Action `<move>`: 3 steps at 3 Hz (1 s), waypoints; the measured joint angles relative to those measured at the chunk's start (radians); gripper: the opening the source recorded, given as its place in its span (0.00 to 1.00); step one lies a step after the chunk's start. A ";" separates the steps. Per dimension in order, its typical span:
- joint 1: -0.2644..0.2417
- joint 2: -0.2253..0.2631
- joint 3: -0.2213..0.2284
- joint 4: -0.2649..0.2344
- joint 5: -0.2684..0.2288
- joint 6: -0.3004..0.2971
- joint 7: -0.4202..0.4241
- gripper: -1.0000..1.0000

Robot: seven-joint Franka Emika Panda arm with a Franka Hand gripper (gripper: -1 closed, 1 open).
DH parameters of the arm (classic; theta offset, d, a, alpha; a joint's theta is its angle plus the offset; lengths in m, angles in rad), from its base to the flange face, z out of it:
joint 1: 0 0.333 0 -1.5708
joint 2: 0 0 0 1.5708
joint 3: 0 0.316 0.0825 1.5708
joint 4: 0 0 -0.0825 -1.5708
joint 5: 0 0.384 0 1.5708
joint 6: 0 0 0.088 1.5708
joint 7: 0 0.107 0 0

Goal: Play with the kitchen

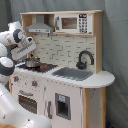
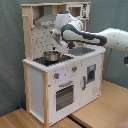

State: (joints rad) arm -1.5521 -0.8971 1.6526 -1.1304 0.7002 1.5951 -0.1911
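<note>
White-and-light-wood kitchen (image 1: 65,95), white brick-pattern backsplash (image 1: 62,50), black faucet (image 1: 85,59), grey sink (image 1: 74,73), silver pot (image 2: 50,55), white arm (image 2: 100,37).

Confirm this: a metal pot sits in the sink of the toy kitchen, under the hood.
Not the sink. The pot sits on the stovetop, under the hood, as the second exterior view shows; the sink in the first exterior view holds nothing visible.

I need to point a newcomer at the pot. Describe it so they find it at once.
Start at the toy kitchen, white panels with light wood trim. On its counter, the black stovetop lies under the grey hood, away from the sink. The pot stands there: small, shiny metal, the only loose vessel on the counter.
</note>
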 joint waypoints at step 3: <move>-0.110 0.002 0.101 0.125 -0.004 -0.149 -0.108 1.00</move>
State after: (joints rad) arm -1.6624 -0.8950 1.7538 -1.0051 0.6957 1.4463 -0.2987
